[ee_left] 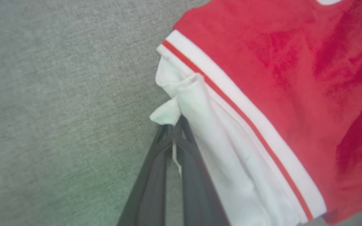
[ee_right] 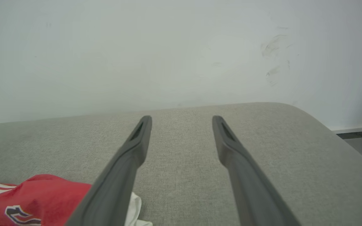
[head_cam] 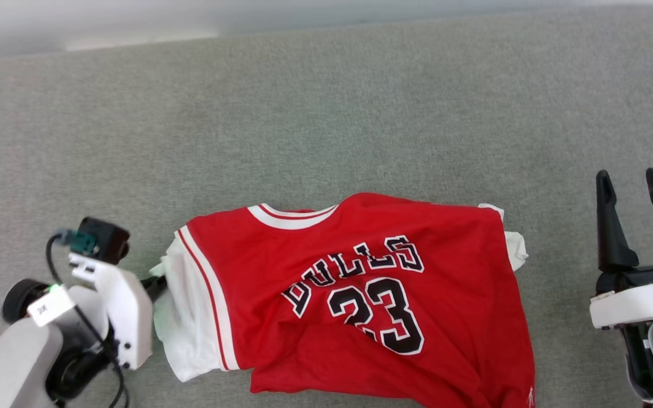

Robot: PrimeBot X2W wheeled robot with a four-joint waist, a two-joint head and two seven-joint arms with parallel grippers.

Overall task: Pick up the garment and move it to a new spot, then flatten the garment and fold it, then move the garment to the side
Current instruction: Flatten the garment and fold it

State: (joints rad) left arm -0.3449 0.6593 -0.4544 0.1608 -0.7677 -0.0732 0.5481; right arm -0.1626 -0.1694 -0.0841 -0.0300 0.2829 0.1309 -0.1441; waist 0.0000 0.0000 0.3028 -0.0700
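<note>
Here, left end effector [ee_left: 173, 128] pinched on garment [head_cam: 451, 266] sleeve edge

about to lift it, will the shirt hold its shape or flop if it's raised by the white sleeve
Probably floppy: the shirt lies creased and folded over itself, so it should sag from wherever it's raised. Likely light, as it looks like thin cloth. The left fingers pinch only a sleeve corner, so that bit may stretch or slip free.
</note>
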